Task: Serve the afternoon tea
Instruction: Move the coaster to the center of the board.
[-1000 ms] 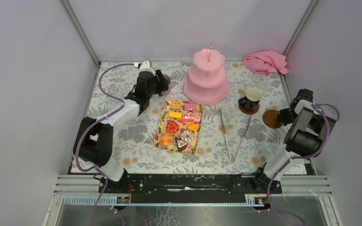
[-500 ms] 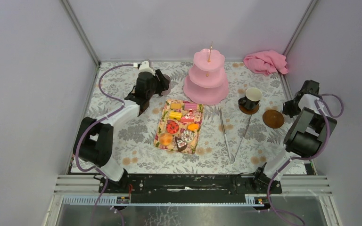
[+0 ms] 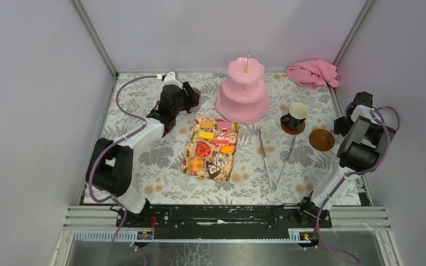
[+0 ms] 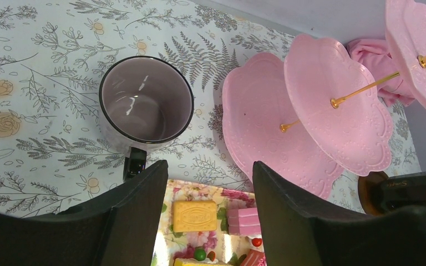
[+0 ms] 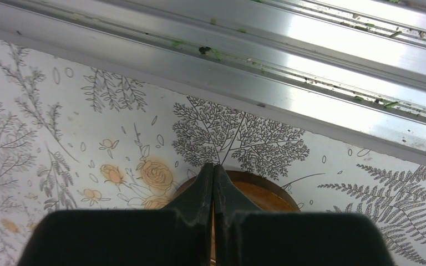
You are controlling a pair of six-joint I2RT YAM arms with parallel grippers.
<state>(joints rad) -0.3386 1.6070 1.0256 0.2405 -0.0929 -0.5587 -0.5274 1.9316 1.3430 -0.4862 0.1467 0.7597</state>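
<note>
The grey mug (image 4: 146,102) stands upright on the floral cloth, its handle (image 4: 135,162) pointing at my left gripper (image 4: 209,172). That gripper is open, just short of the mug, with nothing between its fingers. In the top view the left gripper (image 3: 187,105) is beside the grey mug (image 3: 196,95). The pink three-tier stand (image 3: 243,91) is bare. Several toy cakes (image 3: 211,147) lie on the floral tray (image 3: 188,158). The black mug (image 3: 294,115) sits on a brown coaster. My right gripper (image 5: 213,166) is shut and empty over a second brown coaster (image 5: 266,197).
One pair of metal tongs (image 3: 266,158) lies between the tray and the coasters. The pink cloth (image 3: 312,73) is bunched in the far right corner. An aluminium rail (image 5: 288,66) runs along the table edge by my right gripper. The second coaster (image 3: 321,139) sits near the right edge.
My right gripper has drawn back from the second coaster toward the right edge and stays shut. The coaster stays on the table. The left arm has not moved.
</note>
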